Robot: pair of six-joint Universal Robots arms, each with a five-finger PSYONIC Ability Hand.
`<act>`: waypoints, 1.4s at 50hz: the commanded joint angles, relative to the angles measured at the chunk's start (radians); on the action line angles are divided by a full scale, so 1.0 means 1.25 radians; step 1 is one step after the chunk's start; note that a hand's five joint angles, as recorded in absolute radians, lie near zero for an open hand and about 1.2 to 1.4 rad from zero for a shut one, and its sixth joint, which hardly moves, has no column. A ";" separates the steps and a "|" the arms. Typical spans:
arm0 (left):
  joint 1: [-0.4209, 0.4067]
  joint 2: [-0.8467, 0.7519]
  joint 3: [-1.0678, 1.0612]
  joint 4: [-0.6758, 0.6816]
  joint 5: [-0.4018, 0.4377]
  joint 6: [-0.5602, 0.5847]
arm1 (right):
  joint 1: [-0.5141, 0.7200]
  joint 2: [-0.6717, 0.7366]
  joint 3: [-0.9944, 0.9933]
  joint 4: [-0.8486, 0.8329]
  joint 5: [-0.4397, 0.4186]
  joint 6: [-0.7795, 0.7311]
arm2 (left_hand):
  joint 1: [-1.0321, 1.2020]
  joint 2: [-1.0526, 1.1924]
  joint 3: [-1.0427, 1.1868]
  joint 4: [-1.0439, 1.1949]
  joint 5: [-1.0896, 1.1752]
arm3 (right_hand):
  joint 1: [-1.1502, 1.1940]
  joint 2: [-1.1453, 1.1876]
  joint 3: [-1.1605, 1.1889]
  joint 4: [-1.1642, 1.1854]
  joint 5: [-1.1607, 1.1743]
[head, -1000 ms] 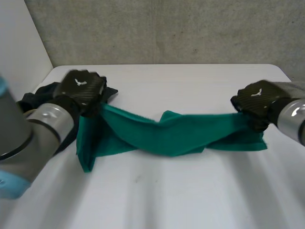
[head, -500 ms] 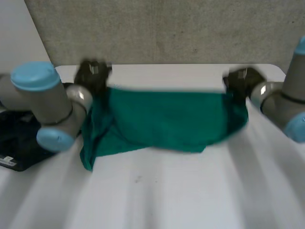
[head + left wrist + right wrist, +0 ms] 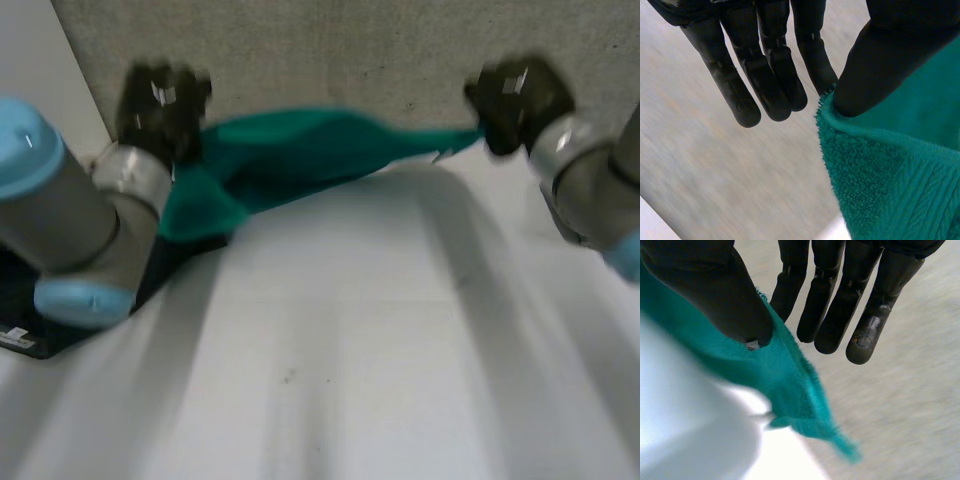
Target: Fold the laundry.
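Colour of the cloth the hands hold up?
Plain teal-green cloth, no pattern; clearest in the left wrist view.

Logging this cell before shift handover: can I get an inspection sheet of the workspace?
surface: white table, with a small dark speck on it.
job's things: green towel held in the air, stretched between both hands.
clutter: dark cloth heap at the table's left edge.
hands: left hand pinches one towel end between thumb and finger; right hand pinches the other end likewise.
cables: nothing seen.
surroundings: grey wall behind the table.
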 commanded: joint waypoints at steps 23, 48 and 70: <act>0.007 0.031 -0.334 -0.005 0.014 -0.005 | -0.168 -0.054 0.526 -0.145 -0.117 -0.058 | -0.661 -0.699 -0.695 -0.702 -0.656 | 0.323 0.178 0.172 0.165 0.178; 0.099 0.110 -0.433 -0.119 -0.020 -0.256 | -0.189 -0.054 0.532 -0.164 -0.117 -0.027 | -0.537 -0.574 -0.570 -0.577 -0.531 | 0.323 0.178 0.172 0.165 0.178; 0.103 -0.077 -0.310 -0.068 -0.020 -0.258 | -0.191 -0.054 0.563 -0.179 -0.118 -0.028 | -0.302 -0.340 -0.336 -0.343 -0.296 | 0.323 0.178 0.172 0.165 0.178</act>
